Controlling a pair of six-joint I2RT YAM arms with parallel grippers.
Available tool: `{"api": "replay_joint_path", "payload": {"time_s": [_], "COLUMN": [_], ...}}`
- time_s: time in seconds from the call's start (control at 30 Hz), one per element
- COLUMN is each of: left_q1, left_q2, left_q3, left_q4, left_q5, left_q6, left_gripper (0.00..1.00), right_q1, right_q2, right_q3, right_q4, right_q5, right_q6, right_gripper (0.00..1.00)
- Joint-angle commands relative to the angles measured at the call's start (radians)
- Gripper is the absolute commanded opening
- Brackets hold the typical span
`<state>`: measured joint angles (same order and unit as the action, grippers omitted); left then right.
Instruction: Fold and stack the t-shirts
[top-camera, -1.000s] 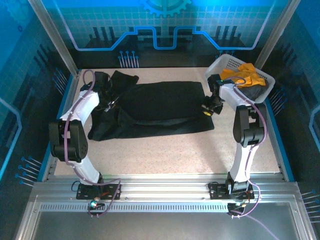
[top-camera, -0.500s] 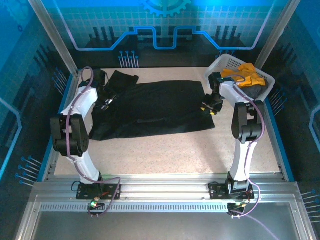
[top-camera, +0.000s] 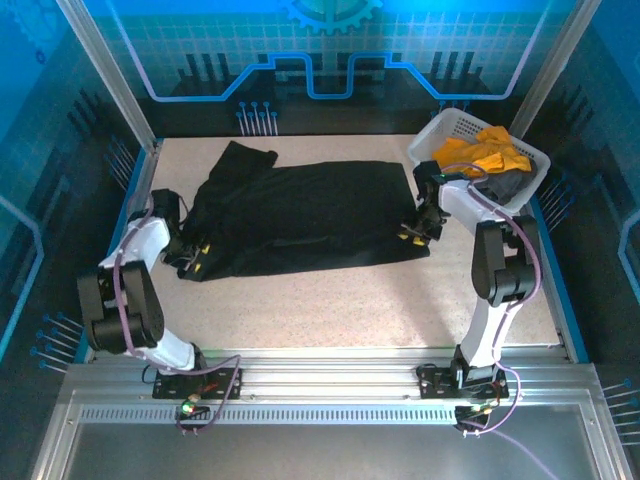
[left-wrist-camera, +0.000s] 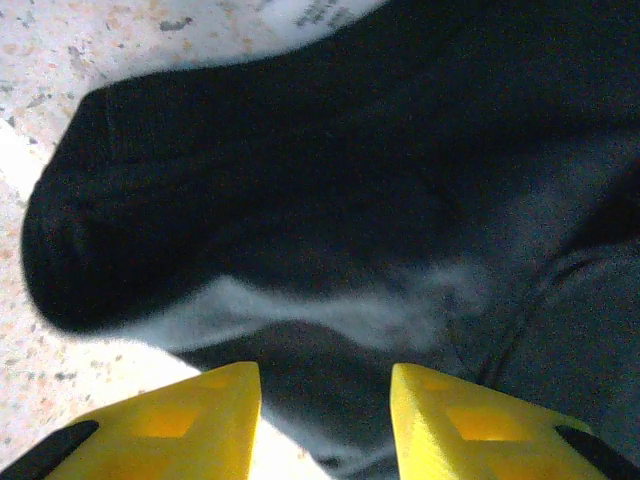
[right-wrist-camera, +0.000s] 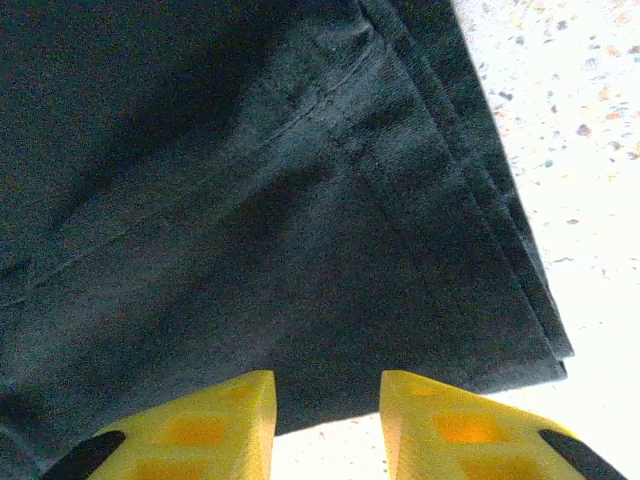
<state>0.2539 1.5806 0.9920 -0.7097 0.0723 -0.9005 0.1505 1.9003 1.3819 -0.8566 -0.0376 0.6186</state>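
Speckled tabletop (top-camera: 330, 300) lies bare along your near side, and what has changed sits just beyond it. A second ago your left arm was reaching up at the far-left sleeve, with the cloth ridged and bunched below it. Now the left gripper (top-camera: 198, 257) has come back to the near-left corner of the black t-shirt (top-camera: 310, 215), and that side has drawn in and lies flatter. In the left wrist view its yellow fingers (left-wrist-camera: 200, 420) stand apart with a rumpled dark fold just ahead and nothing pinched between them. The right gripper (top-camera: 410, 235) has moved only slightly and is close to the near-right corner. From the right wrist its fingers (right-wrist-camera: 470, 425) are likewise spread, and the stitched hem and its corner lie just in front on the table, not held. You now have both claws open at the two near corners, which reads to me as the set-up for taking the near edge and carrying it over in a first fold. The spreading looks done, but no fold is made yet. Farther back the far-left sleeve lies uncovered and crooked, and may need tucking. At the far right, the white lattice basket (top-camera: 440, 130) has the orange-yellow t-shirt (top-camera: 495, 150) and the dark grey t-shirt (top-camera: 505, 185) heaped inside, both unfolded, so most of the task lies ahead.
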Motion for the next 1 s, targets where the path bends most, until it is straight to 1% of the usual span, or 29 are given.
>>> {"api": "replay_joint_path", "payload": {"time_s": [0.0,0.07,0.2,0.4,0.53,0.67,0.8,0.87,0.97], "left_q1": [0.015,0.042,0.105,0.108,0.101,0.068,-0.021,-0.062,-0.08], "left_q2": [0.1,0.139,0.159,0.146,0.109,0.022,-0.045,-0.085,-0.17], "left_q3": [0.014,0.009,-0.019,-0.033,-0.09,-0.166,-0.235,-0.276,-0.323], "left_q4": [0.01,-0.002,0.009,-0.016,-0.012,-0.012,-0.024,-0.029,-0.028], "left_q5": [0.042,-0.007,-0.033,-0.052,-0.021,-0.018,-0.001,0.0,-0.032], "left_q6": [-0.043,-0.069,-0.106,-0.061,-0.061,-0.082,-0.139,-0.183,-0.217], "left_gripper": [0.36,0.3,0.28,0.29,0.29,0.3,0.3,0.3,0.31], "right_q1": [-0.006,-0.017,-0.05,-0.061,-0.066,-0.082,-0.141,-0.174,-0.197], "right_q2": [0.072,0.11,0.169,0.167,0.128,0.058,-0.045,-0.097,-0.179], "right_q3": [0.023,0.039,0.065,0.058,-0.005,-0.112,-0.233,-0.291,-0.353], "right_q4": [-0.026,-0.051,-0.107,-0.151,-0.154,-0.159,-0.145,-0.135,-0.095], "right_q5": [-0.001,0.0,0.007,0.037,0.038,0.073,0.081,0.075,0.048], "right_q6": [-0.037,-0.045,-0.046,-0.052,-0.04,-0.012,0.022,0.043,0.052], "right_gripper": [0.32,0.32,0.31,0.33,0.34,0.34,0.35,0.35,0.35]}}
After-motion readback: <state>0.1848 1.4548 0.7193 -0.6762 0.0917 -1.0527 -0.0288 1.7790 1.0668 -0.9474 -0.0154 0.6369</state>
